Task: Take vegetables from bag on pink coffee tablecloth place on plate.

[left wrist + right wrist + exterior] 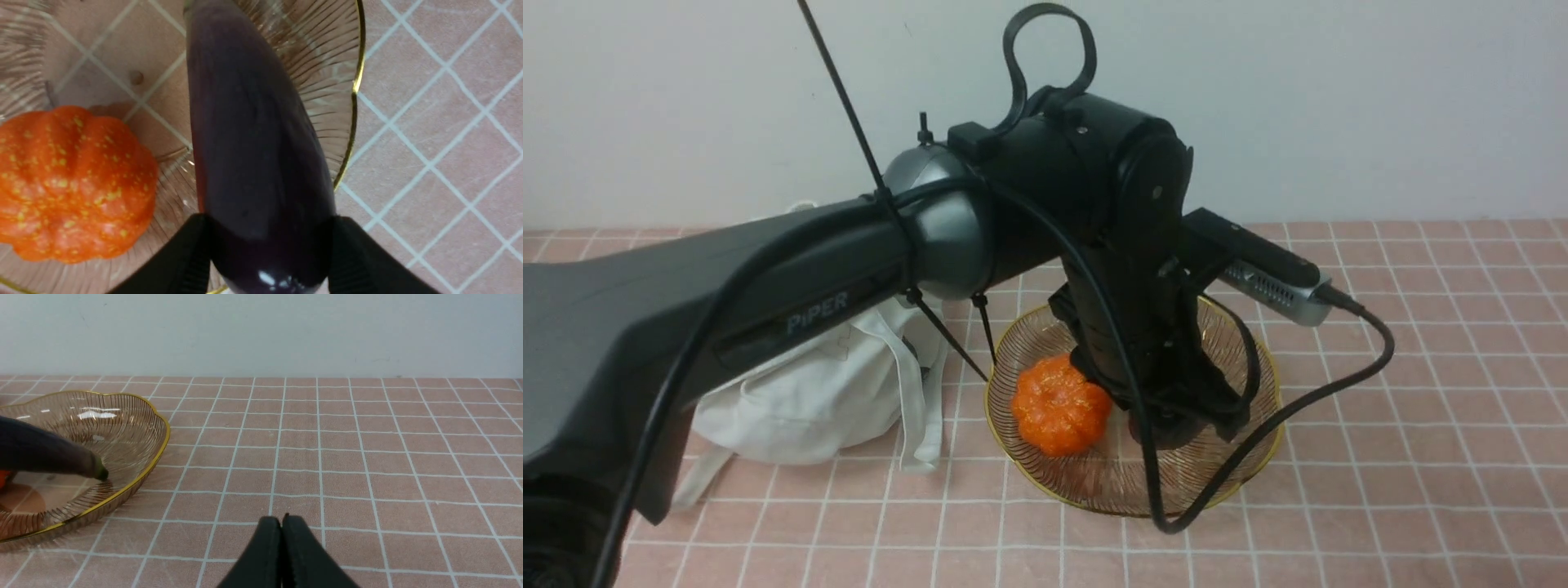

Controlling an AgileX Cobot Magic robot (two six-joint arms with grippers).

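At the front view's centre left, the bag (800, 400) is half covered by the left arm (768, 302) — at centre, the eggplant (253, 143) is hidden behind the wrist.

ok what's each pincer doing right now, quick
Left pincer: closed on the eggplant, over the plate.
Right pincer: closed, holding nothing.

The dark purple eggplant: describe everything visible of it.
The long, glossy dark purple eggplant looks like smooth plastic, tapering to a small green stem tip. The left gripper clamps its thick rounded end. It slants down over the ribbed, gold-rimmed glass plate, beside the orange pumpkin; contact with the glass is unclear.
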